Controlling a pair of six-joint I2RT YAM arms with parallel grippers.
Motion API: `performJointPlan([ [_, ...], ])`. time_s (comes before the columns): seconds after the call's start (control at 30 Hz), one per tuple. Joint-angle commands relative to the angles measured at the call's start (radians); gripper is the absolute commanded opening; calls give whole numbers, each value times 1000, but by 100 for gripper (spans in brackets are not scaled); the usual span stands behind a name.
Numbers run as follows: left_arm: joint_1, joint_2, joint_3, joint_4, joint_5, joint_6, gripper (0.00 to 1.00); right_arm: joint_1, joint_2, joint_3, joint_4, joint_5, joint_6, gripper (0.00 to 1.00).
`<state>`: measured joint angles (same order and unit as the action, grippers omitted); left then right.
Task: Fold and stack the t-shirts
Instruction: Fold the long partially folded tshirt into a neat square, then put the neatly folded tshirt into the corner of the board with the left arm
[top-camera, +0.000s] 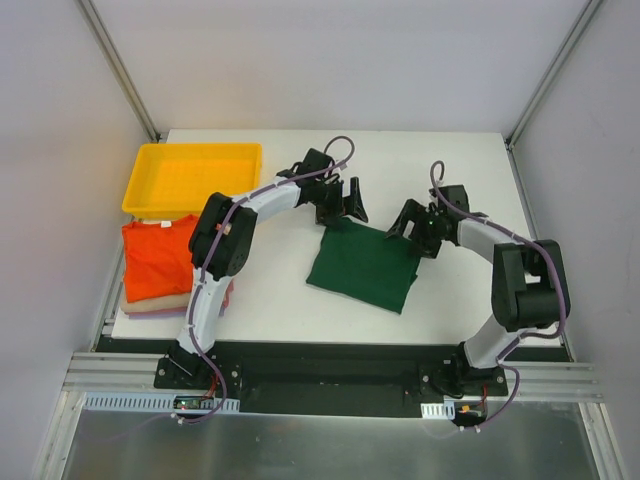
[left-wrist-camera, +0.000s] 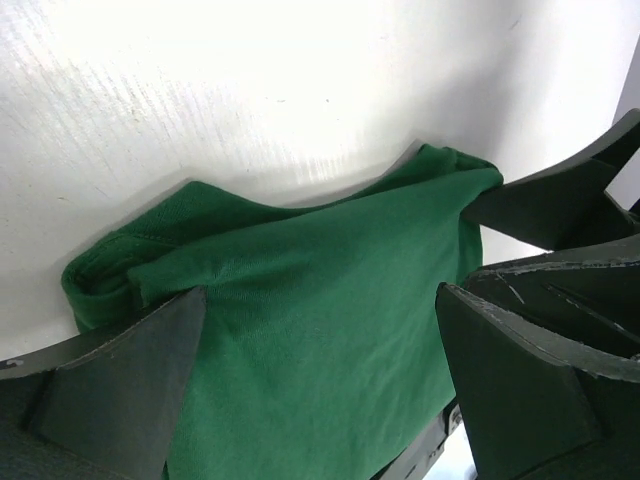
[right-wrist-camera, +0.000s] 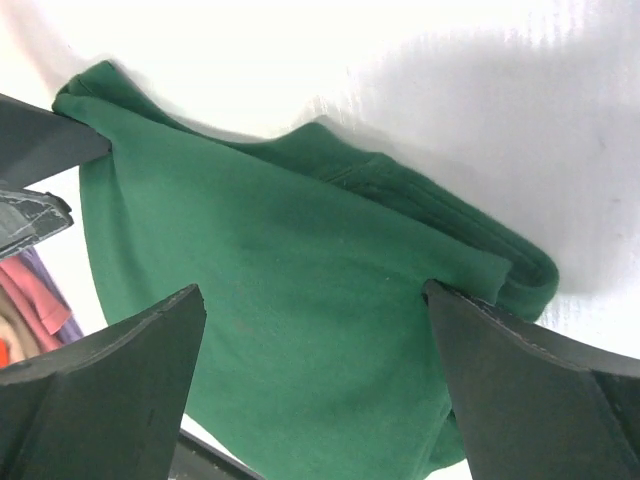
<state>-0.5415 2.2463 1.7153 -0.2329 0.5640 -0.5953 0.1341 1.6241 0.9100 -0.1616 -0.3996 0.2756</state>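
Two robot arms reached over a dark green t-shirt (top-camera: 362, 268), which lay folded into a rough rectangle, slightly askew, near the middle of the white tabletop (top-camera: 470, 180). The left claw (top-camera: 350, 212) was poised at the shirt's far left corner and the right claw (top-camera: 412, 238) at its far right corner. Each had its fingers spread wide and gripped nothing. From the wrist cameras the plain knit cloth looked smooth across its top layer, with a thick rolled fold bunched at one far corner and layered edges showing beneath. Well to the left, a bright orange t-shirt (top-camera: 155, 255) topped a neat pile. A beige t-shirt (top-camera: 150, 300) lay under it and a pale pink-lilac t-shirt (top-camera: 145, 311) peeped out at the bottom. The pile sat just in front of a yellow tray (top-camera: 190, 152).
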Motion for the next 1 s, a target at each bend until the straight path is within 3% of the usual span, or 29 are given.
performJointPlan([
  [0.0,3,-22,-48,-39,-120,-21,99,-11,101,43,4,54,-33,96],
  [0.27,-3,-238,-356,-46,-257,-67,99,8,57,29,-58,12,-26,96],
  [0.5,-21,-364,-437,-46,-291,-47,99,124,-111,-68,-73,131,19,96],
  [0.63,-23,-483,-473,-54,-308,-29,99,130,-222,-30,-171,234,7,96],
  [0.77,-38,-663,-571,-60,-317,-6,99,130,-453,-45,-225,306,2,96],
  [0.97,-44,-887,-787,-60,-348,-43,99,125,-887,-253,-260,449,65,96],
])
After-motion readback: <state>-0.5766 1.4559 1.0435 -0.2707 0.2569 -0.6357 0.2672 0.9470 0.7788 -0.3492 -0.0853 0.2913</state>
